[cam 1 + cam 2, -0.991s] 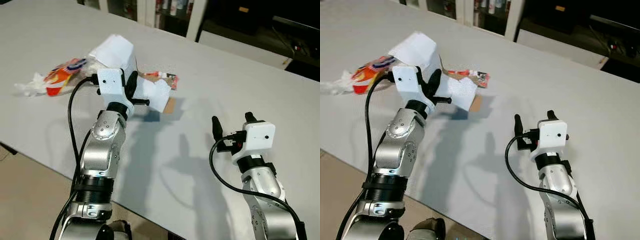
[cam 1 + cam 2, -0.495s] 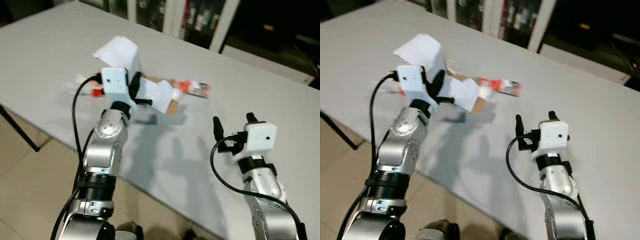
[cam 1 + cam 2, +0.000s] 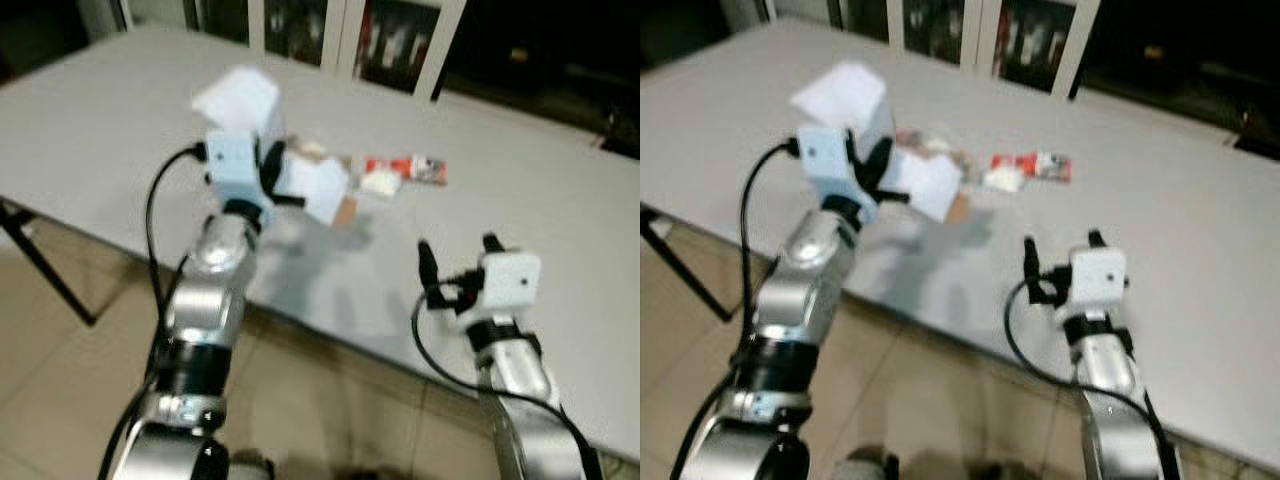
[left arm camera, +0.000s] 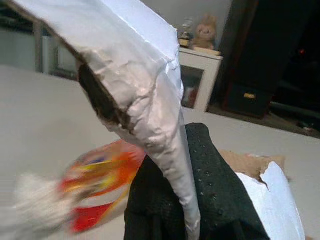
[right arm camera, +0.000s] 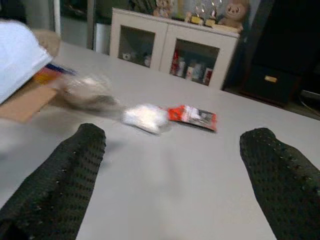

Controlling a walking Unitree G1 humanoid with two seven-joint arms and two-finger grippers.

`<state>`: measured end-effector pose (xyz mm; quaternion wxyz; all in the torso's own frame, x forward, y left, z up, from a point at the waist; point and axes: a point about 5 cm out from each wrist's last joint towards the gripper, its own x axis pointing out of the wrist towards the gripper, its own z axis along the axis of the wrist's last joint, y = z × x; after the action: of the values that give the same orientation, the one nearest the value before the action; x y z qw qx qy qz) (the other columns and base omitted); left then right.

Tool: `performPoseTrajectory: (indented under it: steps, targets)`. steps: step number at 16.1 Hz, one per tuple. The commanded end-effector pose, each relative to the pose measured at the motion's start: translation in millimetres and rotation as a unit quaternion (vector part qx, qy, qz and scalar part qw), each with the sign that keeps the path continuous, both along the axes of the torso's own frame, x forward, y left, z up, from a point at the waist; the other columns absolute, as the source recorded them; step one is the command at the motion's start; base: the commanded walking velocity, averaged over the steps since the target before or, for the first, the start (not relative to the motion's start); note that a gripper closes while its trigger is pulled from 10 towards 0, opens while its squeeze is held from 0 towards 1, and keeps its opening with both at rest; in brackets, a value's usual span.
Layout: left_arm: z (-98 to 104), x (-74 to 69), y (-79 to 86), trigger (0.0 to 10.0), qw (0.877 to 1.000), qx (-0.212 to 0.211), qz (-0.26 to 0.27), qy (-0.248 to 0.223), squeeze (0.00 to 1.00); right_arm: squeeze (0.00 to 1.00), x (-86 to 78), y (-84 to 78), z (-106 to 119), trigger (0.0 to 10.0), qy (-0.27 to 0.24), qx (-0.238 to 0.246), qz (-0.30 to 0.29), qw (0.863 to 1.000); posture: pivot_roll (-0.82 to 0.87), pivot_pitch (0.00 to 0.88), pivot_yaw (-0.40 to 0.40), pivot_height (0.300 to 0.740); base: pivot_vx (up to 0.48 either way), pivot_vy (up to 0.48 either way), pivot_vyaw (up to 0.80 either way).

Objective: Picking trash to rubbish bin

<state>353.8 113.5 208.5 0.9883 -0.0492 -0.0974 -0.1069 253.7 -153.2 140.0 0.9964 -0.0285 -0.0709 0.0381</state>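
Left eye view — left claw [image 3: 268, 178] clamped on torn cardboard [image 3: 312, 188]; right claw [image 3: 456, 262] apart.

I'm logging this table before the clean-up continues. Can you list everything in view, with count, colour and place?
Torn cardboard piece: one, white outside and brown inside, held above the table in the left tool.
Red wrapper: one, red with white, flat on the table past the cardboard.
White crumpled scrap: one, white, on the table right beside the red wrapper.
Orange-red packet: one, blurred, on the table beyond the left tool.
Table: one, light grey, with tiled floor at its near edge.
Cabinet: one, white with glass doors, behind the table; soft toys on top.
Left tool: shut on the cardboard, raised over the table.
Right tool: open, over the table near its edge.
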Motion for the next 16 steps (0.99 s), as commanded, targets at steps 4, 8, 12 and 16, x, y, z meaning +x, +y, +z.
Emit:
performPoseTrajectory:
  steps: [4, 8, 12, 16]
  targets:
    - [-0.8, 0.9, -6.7, 0.0, 1.000, 0.005, -0.012, 0.006, 0.00, 0.00, -1.3, -4.4, 1.6, 10.0, -0.005, -0.006, -0.011, 1.000, 0.20, 0.115, -0.055, 0.740, 0.000, 0.480, 0.00]
    - [-3.3, 2.5, -6.8, 0.0, 1.000, 0.007, -0.013, 0.014, 0.00, 0.00, -1.4, -4.7, 1.4, 10.0, -0.006, -0.005, -0.014, 1.000, 0.20, 0.117, -0.051, 0.740, 0.000, 0.480, -0.20]
    - [-6.4, 3.2, -6.3, 0.0, 1.000, 0.010, -0.012, 0.023, 0.00, 0.00, -1.5, -4.2, 1.6, 10.0, -0.007, -0.005, -0.013, 1.000, 0.20, 0.119, -0.052, 0.740, 0.000, 0.480, -0.60]
    - [-6.3, 5.1, -5.3, 0.0, 1.000, 0.014, -0.010, 0.024, 0.00, 0.00, -1.3, -3.8, 2.2, 10.0, -0.008, -0.006, -0.013, 1.000, 0.20, 0.120, -0.051, 0.740, 0.000, 0.480, -0.64]
